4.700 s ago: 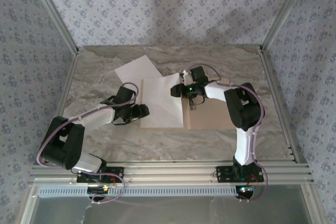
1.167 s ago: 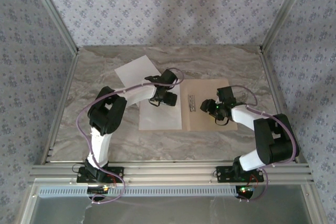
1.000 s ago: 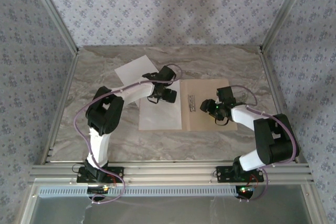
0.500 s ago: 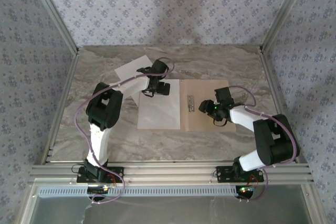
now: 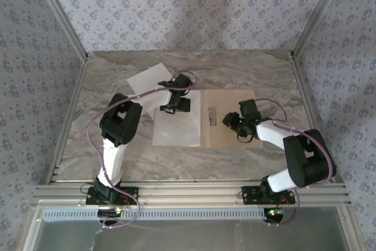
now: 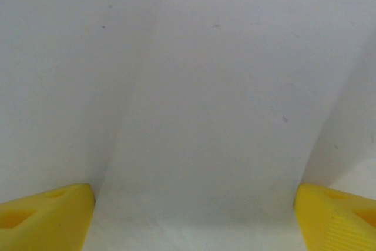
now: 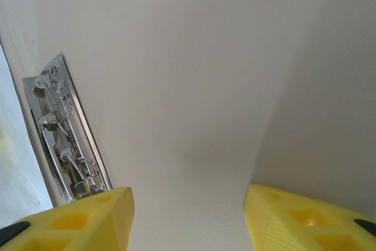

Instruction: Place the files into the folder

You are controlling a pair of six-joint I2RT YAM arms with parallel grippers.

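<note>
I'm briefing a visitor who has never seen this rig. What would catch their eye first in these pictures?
The open tan folder at the middle of the table, one white sheet lying on its left half and a metal clip at its spine. Next, the yellow left fingers spread above that sheet and the right fingers above the folder's bare right half. A second white sheet lies at the back left.

Grey-veined marble table (image 5: pixel 252 69) (aluminium frame (image 5: pixel 188 192)) between floral-papered walls (image 5: pixel 188 10).
</note>
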